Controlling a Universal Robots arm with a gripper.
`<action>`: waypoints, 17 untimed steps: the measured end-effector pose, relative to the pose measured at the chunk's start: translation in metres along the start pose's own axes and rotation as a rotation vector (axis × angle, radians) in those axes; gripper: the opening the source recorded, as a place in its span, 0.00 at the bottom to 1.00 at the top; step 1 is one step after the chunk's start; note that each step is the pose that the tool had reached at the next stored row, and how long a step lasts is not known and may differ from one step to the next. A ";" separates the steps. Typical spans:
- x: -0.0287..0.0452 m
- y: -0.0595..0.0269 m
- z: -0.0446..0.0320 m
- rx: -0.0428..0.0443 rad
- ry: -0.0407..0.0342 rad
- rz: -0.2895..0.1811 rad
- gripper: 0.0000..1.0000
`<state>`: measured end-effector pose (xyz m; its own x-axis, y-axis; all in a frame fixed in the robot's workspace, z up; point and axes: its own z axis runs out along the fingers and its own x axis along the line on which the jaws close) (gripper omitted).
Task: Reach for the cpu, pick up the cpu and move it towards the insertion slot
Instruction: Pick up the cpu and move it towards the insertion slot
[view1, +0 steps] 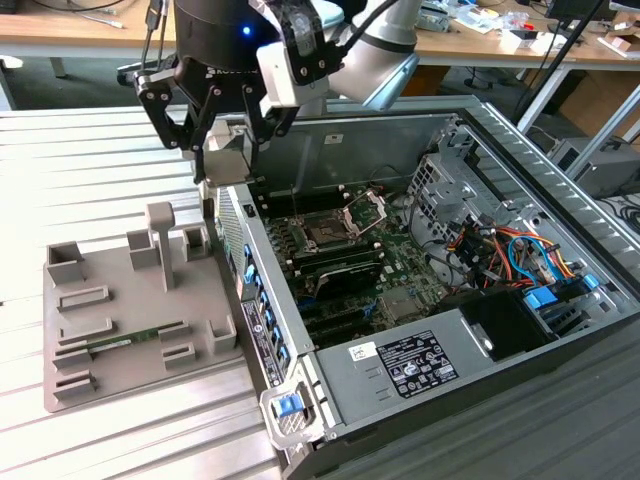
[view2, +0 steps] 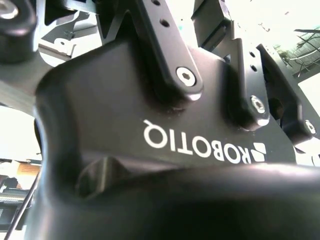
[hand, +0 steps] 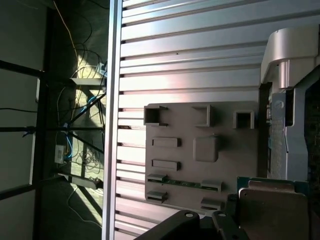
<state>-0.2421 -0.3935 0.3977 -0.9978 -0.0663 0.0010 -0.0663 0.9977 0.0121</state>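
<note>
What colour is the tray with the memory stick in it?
The tray is plain grey, clearest in the exterior view.

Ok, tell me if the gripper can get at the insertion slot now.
Probably yes: the gripper, holding the cpu, hangs over the open case wall, and the insertion slot lies uncovered with its clamp frame raised.

Ribbed metal table (view1: 90, 170), grey plastic tray (view1: 125, 305) beside open computer case (view1: 380, 135) on it
</note>
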 end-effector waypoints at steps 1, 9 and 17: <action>-0.0005 0.0000 -0.0001 0.0000 0.0001 0.000 0.55; -0.0058 -0.0004 0.0000 0.0000 0.0000 0.000 0.55; -0.0117 -0.0007 0.0000 0.0000 0.0000 0.000 0.55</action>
<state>-0.2304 -0.3935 0.3978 -0.9978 -0.0662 0.0010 -0.0662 0.9977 0.0121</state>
